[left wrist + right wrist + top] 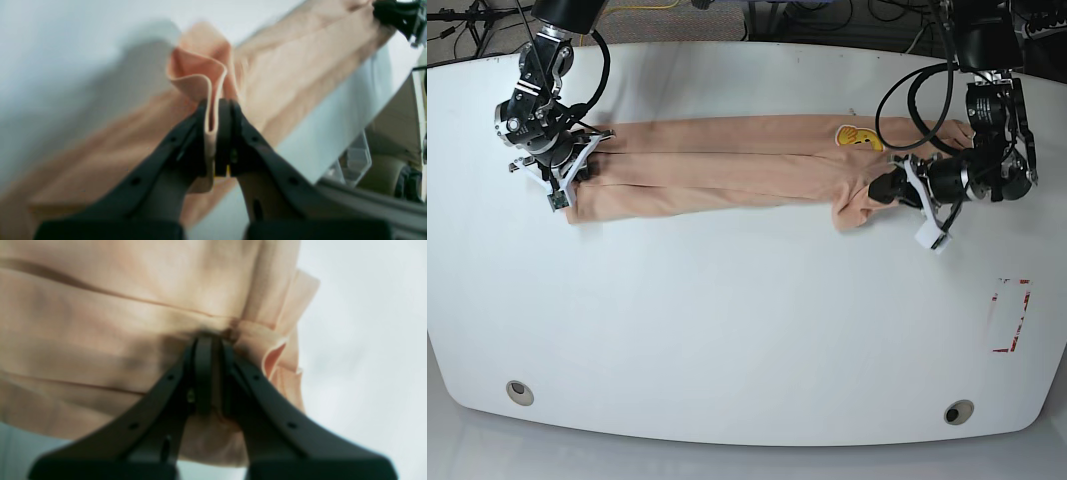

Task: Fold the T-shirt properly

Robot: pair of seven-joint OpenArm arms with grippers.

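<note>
At upper left of the base view, the right tool [577, 165] is clamped on one end of the T-shirt [727, 170], which lies as a long narrow band across the white worktop [727, 330]. At right, the left tool [889, 187] pinches a flap short of the other end, near the yellow emblem [858, 136]. Lengthwise folds look done; folding end to end remains.
</note>
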